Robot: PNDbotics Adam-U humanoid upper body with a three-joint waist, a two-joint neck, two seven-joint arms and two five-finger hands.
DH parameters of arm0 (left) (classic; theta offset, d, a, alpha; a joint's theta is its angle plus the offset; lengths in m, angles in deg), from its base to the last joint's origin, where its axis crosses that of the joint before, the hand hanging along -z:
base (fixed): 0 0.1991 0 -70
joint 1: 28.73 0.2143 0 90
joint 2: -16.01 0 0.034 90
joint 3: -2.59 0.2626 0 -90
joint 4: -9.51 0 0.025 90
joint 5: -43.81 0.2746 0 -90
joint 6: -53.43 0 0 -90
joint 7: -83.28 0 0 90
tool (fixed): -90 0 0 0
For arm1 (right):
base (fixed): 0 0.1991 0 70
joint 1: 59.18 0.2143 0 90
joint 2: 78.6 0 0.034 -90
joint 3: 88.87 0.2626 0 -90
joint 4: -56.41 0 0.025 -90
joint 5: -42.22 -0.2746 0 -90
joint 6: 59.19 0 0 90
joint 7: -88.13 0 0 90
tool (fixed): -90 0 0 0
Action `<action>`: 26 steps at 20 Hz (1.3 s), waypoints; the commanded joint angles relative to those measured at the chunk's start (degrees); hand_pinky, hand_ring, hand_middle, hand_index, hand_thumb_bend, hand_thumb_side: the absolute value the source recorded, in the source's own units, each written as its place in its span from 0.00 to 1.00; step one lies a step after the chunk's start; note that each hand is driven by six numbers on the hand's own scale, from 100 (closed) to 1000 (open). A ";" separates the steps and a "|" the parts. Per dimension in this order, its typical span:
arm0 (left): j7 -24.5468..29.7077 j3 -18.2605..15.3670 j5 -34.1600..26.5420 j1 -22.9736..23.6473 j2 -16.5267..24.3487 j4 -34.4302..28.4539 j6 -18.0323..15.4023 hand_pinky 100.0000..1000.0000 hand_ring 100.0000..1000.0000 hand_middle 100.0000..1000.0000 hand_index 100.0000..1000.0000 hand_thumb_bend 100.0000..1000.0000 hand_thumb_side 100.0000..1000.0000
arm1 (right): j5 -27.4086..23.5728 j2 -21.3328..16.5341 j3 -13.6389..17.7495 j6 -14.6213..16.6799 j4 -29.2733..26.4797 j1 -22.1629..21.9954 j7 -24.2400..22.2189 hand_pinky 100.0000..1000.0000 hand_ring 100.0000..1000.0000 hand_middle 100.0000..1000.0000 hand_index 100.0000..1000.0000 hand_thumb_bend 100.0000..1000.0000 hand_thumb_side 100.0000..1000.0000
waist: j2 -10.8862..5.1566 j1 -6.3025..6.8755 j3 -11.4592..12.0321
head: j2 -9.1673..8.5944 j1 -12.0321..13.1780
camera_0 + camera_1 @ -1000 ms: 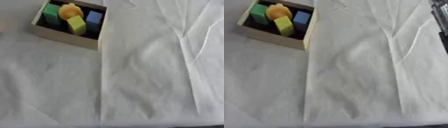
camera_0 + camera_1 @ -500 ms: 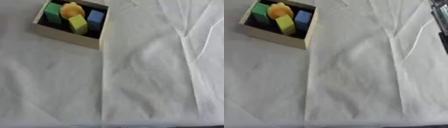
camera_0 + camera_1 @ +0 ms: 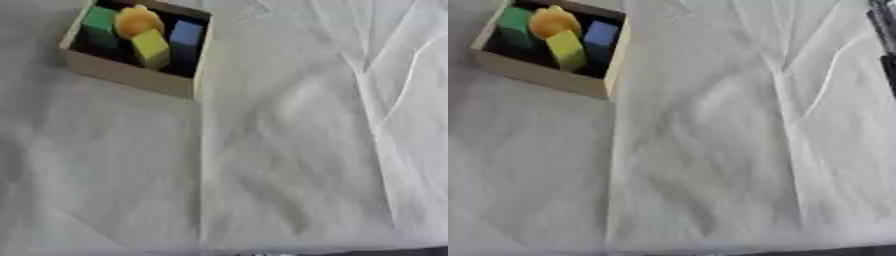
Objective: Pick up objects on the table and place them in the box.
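Observation:
A light wooden box stands at the far left of the table. Inside it lie a green block, an orange rounded piece, a yellow block and a blue block. No loose object shows on the white cloth. A narrow dark strip at the upper right edge of the right eye view looks like part of my right arm or hand; it is far from the box. My left hand shows in neither view.
A creased white cloth covers the table, with long folds running down the middle and right. The table's near edge shows as a dark band at the bottom right.

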 commanded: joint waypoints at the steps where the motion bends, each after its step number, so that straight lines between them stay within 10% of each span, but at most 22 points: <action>1: -0.76 0.63 3.20 -1.88 -2.80 2.71 -0.99 0.76 0.81 0.75 0.79 0.07 0.02 | -0.36 -0.64 0.45 0.22 -0.88 1.33 -0.28 0.77 0.74 0.70 0.80 0.00 0.70 | -1.42 0.82 -0.66 | -0.65 1.18; 10: -2.26 -1.01 9.13 -1.43 -5.20 7.94 -3.80 0.82 0.90 0.84 0.97 0.53 0.40 | -0.48 -0.28 0.42 0.02 -0.88 1.33 -0.24 0.77 0.74 0.70 0.80 0.00 0.71 | -0.99 1.31 -1.15 | -0.90 1.75; 17: -8.28 -2.13 4.78 -0.82 -1.15 -0.71 -1.97 0.77 0.86 0.79 0.89 0.31 0.33 | -0.40 -0.74 0.47 0.02 -0.88 0.67 -0.26 0.77 0.74 0.70 0.80 0.00 0.69 | -2.08 1.22 0.00 | 0.34 0.74; 26: -19.07 -8.49 -16.93 8.07 17.67 -7.74 5.56 0.73 0.84 0.76 0.86 0.19 0.34 | -0.43 -2.28 1.29 -0.76 -0.88 -1.59 0.97 0.77 0.74 0.70 0.80 0.00 0.69 | -3.68 0.96 3.44 | 0.81 -0.87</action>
